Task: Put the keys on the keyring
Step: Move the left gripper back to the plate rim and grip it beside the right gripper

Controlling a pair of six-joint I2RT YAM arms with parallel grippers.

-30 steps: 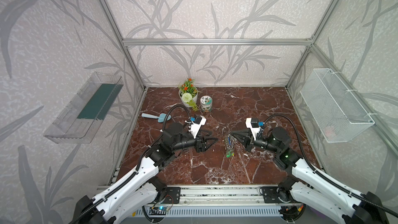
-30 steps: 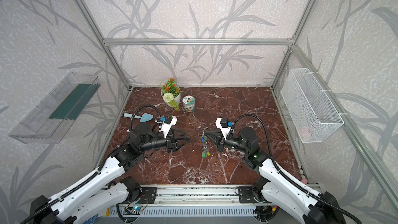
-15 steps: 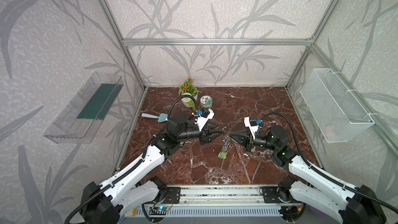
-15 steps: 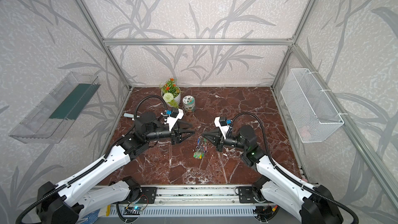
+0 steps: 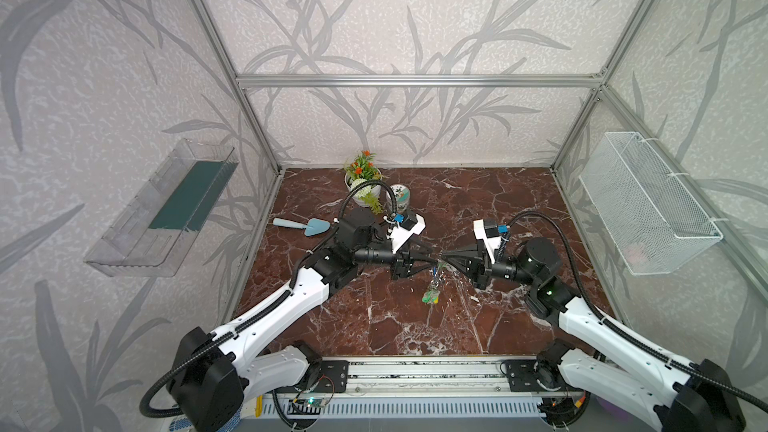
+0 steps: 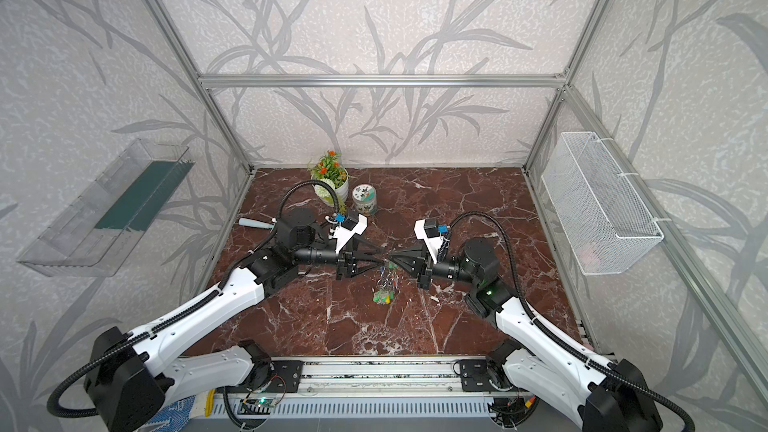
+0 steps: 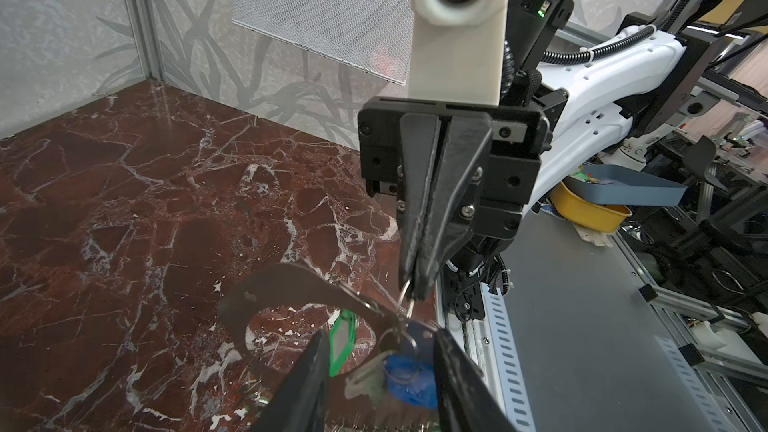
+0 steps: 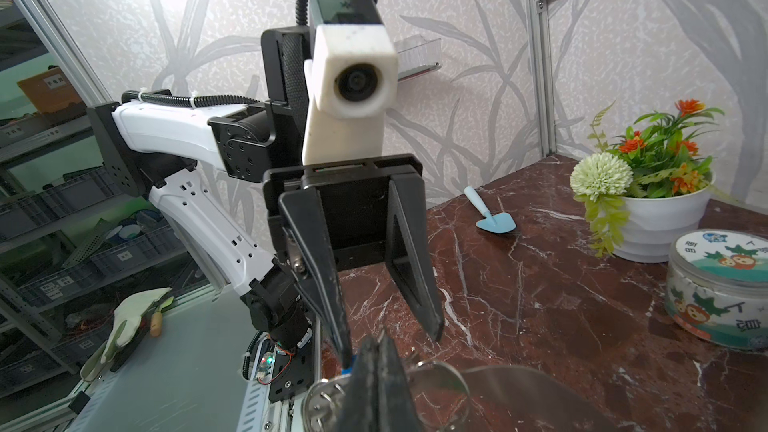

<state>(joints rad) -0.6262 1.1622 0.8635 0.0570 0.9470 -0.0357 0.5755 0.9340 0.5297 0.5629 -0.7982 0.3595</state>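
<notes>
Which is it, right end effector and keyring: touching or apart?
Touching. In the left wrist view the right end effector is shut on a small ring fringing the keyring.

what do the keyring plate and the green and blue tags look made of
The keyring: likely metal, a thin flat dull-grey plate with a crisp cut hole. The green tag: probably plastic, a bright glossy frame around a pale label window. The blue tag: probably the same plastic, but blurred.

My left arm (image 5: pixel 291 301) stretches from 7 o'clock, the left pincer (image 5: pixel 432 263) level and pointing toward 3 o'clock, jaws apart. My right arm (image 5: pixel 590 322) stretches from 5 o'clock, the right pincer (image 5: pixel 444 257) pointing toward 9 o'clock, jaws pressed together, almost tip to tip with the left.
</notes>
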